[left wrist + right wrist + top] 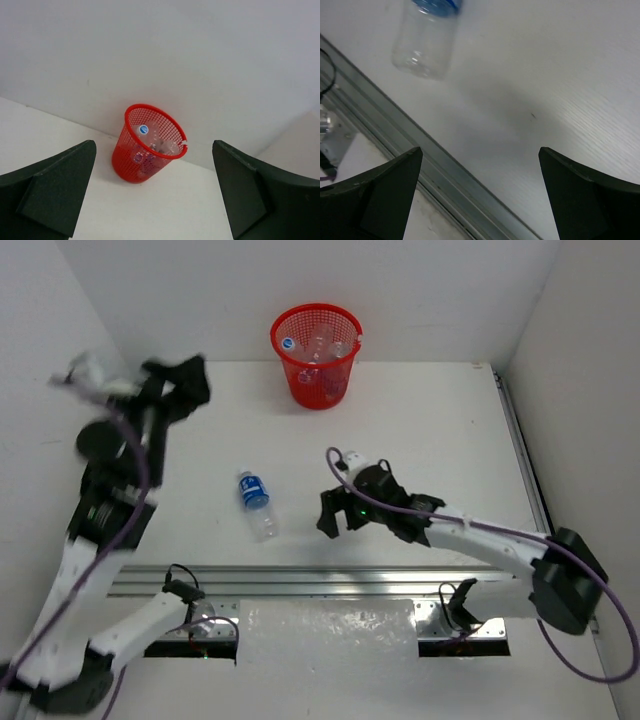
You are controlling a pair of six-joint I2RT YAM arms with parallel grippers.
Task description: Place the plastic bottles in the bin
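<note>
The red mesh bin [316,356] stands at the table's far edge with several clear bottles [318,343] inside; it also shows in the left wrist view [149,144]. One clear bottle with a blue label [256,504] lies on the table left of centre; its lower part shows in the right wrist view [426,37]. My left gripper [180,383] is open and empty, raised at the far left, well left of the bin. My right gripper [337,517] is open and empty, low over the table, to the right of the lying bottle.
A metal rail [330,583] runs along the table's near edge; it also shows in the right wrist view [420,155]. White walls close in the table at the back and both sides.
</note>
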